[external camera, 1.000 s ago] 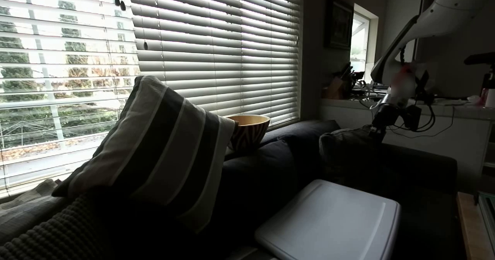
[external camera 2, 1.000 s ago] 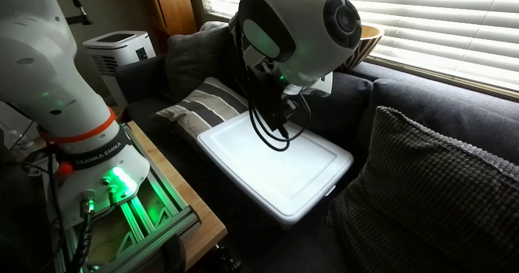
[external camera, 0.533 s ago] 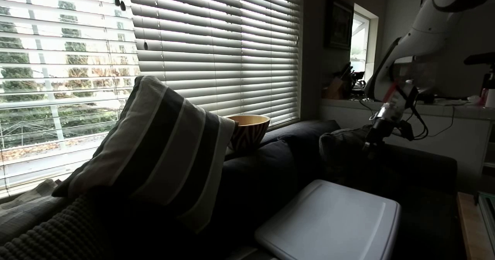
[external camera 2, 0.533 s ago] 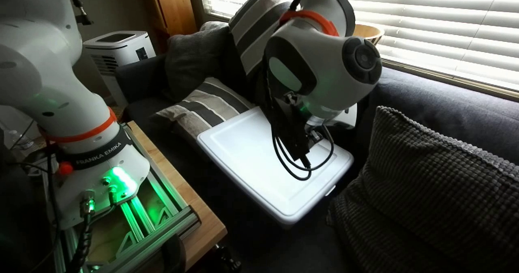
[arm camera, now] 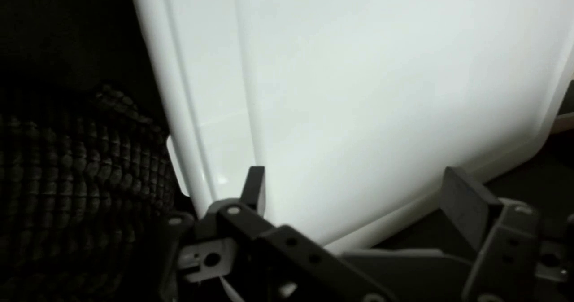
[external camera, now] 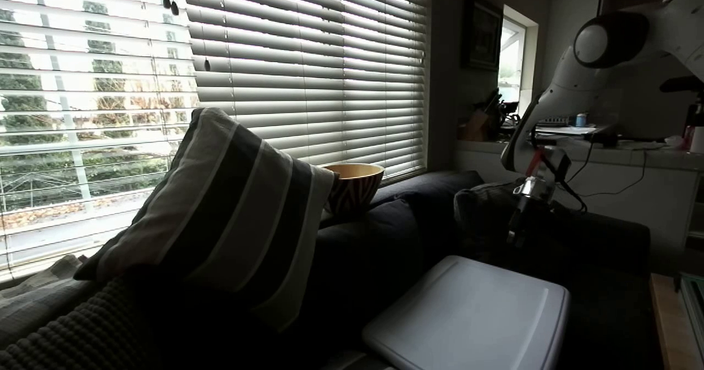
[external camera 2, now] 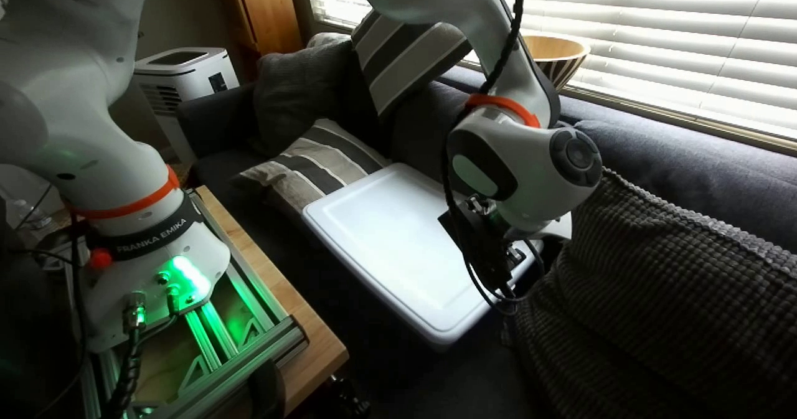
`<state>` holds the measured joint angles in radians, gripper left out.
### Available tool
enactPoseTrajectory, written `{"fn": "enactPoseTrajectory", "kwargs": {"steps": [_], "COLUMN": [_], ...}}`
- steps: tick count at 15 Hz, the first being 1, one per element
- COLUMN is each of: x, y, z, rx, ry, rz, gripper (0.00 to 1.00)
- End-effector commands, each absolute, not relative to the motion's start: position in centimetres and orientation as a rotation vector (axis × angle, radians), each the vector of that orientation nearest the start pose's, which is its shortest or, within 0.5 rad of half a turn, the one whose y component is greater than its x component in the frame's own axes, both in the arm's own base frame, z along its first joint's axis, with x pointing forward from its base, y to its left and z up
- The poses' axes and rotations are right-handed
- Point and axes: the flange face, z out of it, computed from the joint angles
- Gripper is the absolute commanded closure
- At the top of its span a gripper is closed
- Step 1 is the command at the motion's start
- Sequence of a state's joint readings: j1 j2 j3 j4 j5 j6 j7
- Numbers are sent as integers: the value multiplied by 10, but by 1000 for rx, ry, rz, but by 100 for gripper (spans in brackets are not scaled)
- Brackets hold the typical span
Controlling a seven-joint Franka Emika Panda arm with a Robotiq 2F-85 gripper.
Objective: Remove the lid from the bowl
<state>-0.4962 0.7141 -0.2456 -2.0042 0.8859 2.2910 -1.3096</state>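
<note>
The black two-fingered gripper [arm camera: 354, 176] has just come lower and moved across the large flat rectangular white-grey plastic lid [external camera 2: 398, 244] to its end beside the dark grey waffle-textured fabric cushion [external camera 2: 641, 307]; the lid itself has not shifted and lies flat over the seat of the dark grey fabric sofa [external camera 2: 679, 151]. I take this as the reach for a hold on that end's rim, with the removal not begun. In the wrist view the gripper's fingers stand wide apart, grasping nothing, one seen against the lid's face, the other against its long edge; no contact with the lid can be made out. A small pale tab [arm camera: 178, 167] juts from beneath the lid's edge on the cushion side and might catch a finger. Of the containers, the task's bowl should be the bin under the lid; covered so, it cannot be made out, and its contents are hidden. Well apart from the lid, at the top of the sofa's back, stands a round, pale-lined, dark-striped wooden bowl [external camera: 355, 191]; its floor is out of sight, so what it holds cannot be told.
</note>
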Motion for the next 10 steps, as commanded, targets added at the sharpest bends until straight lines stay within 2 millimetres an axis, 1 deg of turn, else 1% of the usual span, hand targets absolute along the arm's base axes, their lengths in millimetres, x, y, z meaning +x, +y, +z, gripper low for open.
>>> {"fn": "enactPoseTrajectory", "kwargs": {"steps": [1, 3, 6, 10], "x": [420, 422, 422, 423], "y": [-381, -390, -405, -414], "z": [37, 22, 1, -23], "rx": [-2660, -2676, -2749, -2775], "ry": [121, 137, 174, 191], "rz": [-198, -200, -195, -215], "gripper": [0, 0, 0, 0]}}
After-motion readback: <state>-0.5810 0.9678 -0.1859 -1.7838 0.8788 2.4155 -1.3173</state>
